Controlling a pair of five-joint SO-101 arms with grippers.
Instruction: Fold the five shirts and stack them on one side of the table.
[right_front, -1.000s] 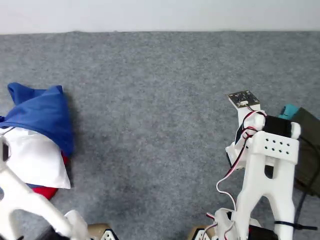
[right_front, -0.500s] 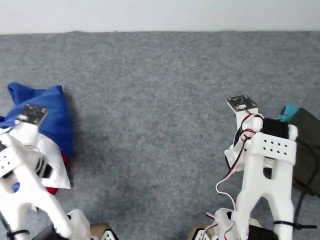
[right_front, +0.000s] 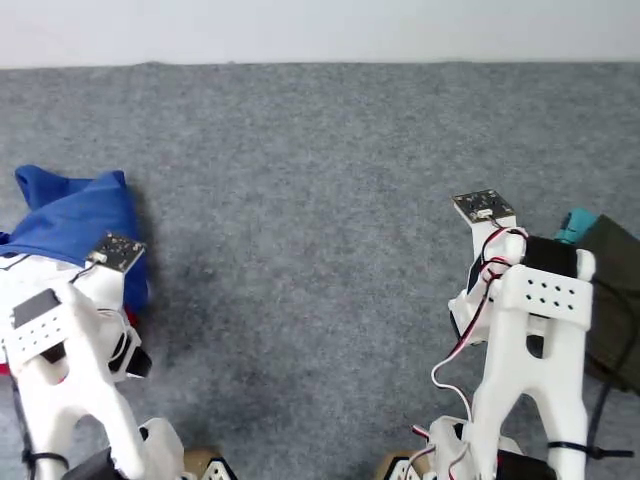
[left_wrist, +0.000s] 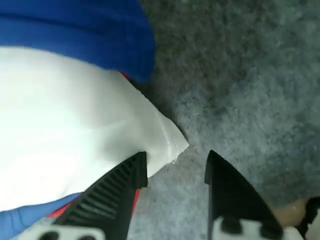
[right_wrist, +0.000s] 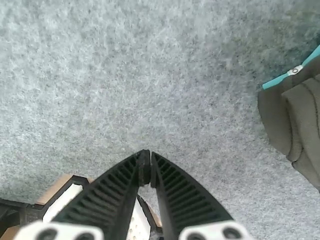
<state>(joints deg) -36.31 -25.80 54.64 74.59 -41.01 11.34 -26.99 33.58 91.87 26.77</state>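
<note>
**Left tool spread at the corner of the white shirt; right tool clenched over bare felt**

At the left edge of the high view lies a heap of shirts on the grey tabletop (right_front: 320, 200). A blue shirt (right_front: 75, 215) is at the upper end, a white shirt (left_wrist: 65, 135) is below it, and a sliver of a red shirt (right_front: 128, 318) peeks out at the heap's right side. The left arm (right_front: 70, 370) rises from the lower left corner and covers the lower part of the heap.

In the left wrist view, the left tool (left_wrist: 176, 155) is released, its two black fingers set well apart. The pointed corner of the white shirt sits just ahead of the gap. One finger (left_wrist: 120, 185) overlaps the shirt's edge, though it is hard to say whether it actually touches the cloth.

The right arm (right_front: 530, 330) stands at the lower right of the high view. Its right tool (right_wrist: 146, 165) is clenched with the tips meeting and nothing between them, above bare tabletop. Just beside it, at the right edge, lies a dark garment (right_front: 610, 300) with a teal piece (right_front: 577, 222) at its upper corner. This pile is well apart from the heap on the left.
</note>
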